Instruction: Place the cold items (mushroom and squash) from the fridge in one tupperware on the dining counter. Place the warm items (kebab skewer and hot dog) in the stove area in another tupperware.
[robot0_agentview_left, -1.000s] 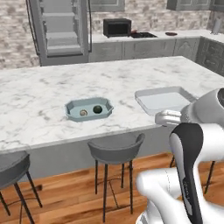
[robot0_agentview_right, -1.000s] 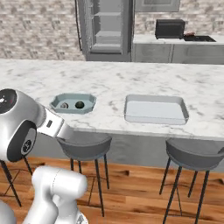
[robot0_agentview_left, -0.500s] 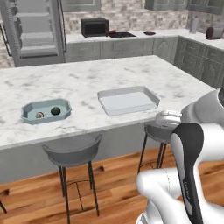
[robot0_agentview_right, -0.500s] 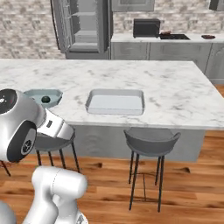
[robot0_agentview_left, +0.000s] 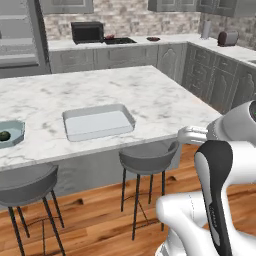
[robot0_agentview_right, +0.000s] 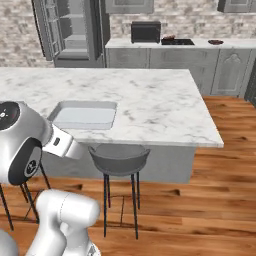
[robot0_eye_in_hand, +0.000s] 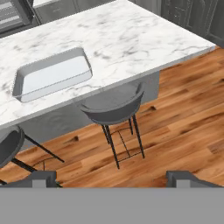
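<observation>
An empty grey tupperware (robot0_agentview_left: 98, 121) (robot0_agentview_right: 84, 114) (robot0_eye_in_hand: 52, 74) lies on the marble dining counter (robot0_agentview_left: 130, 90). A second tupperware (robot0_agentview_left: 10, 134), cut off by the left edge of the left base view, holds a dark green lump (robot0_agentview_left: 4, 135); I cannot tell whether it is the mushroom or the squash. A small reddish thing (robot0_agentview_left: 110, 36) (robot0_agentview_right: 169, 37) lies on the stove (robot0_agentview_left: 120, 40) at the back, too small to name. The kebab skewer and the hot dog cannot be made out. My gripper (robot0_eye_in_hand: 113, 178) is open and holds nothing; it hangs over the wooden floor in front of the counter.
Grey bar stools (robot0_agentview_left: 147, 155) (robot0_agentview_right: 118, 157) (robot0_eye_in_hand: 113, 107) stand along the counter's front edge. A microwave (robot0_agentview_left: 87, 32) (robot0_agentview_right: 145, 31) sits left of the stove. The fridge (robot0_agentview_right: 70, 30) stands open at the back left. The counter ends at right (robot0_agentview_right: 210, 135), with wooden floor beyond.
The whole picture has slid left, so the base has driven to the right along the counter. The filled tupperware has reached the left edge of the left base view. The gripper stays open.
</observation>
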